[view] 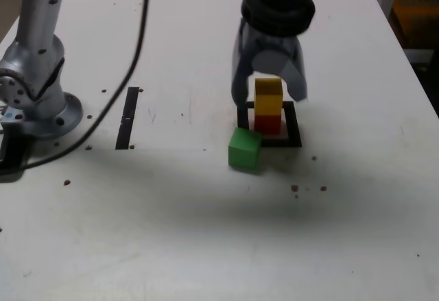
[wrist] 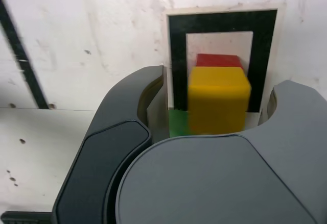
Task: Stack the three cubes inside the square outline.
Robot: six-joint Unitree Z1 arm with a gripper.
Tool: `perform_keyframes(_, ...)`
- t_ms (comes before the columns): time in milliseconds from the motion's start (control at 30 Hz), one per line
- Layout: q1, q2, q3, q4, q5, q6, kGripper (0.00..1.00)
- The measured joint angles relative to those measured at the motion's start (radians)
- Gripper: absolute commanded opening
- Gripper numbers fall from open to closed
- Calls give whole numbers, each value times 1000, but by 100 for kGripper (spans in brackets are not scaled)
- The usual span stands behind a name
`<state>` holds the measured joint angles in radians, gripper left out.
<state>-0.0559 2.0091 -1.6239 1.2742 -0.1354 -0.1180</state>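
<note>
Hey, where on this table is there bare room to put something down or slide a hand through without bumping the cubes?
Free: the wide stretch of table in front of the green cube, and the bare patch between the black strip and the square outline. Crowded: the outline, where the open gripper straddles the yellow cube on the red cube, green at its corner.

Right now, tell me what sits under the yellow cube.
The red cube sits under the yellow cube, inside the square outline. The stack covers the outline's centre.
</note>
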Motion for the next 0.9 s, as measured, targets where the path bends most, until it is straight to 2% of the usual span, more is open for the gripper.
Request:
perform_keyframes(67,-14,-62,0,54,38,-27,75)
perform_keyframes(167,-33,-118,-3,84,56,-34,75)
perform_keyframes(300,-111,-210,4,141,71,-44,75)
perform_keyframes(400,-170,-249,13,148,69,-46,75)
perform_keyframes(533,-237,-254,24,150,63,-47,75)
perform_keyframes(733,-351,-253,57,144,16,-41,75)
perform_keyframes(900,-371,-233,92,115,0,-25,75)
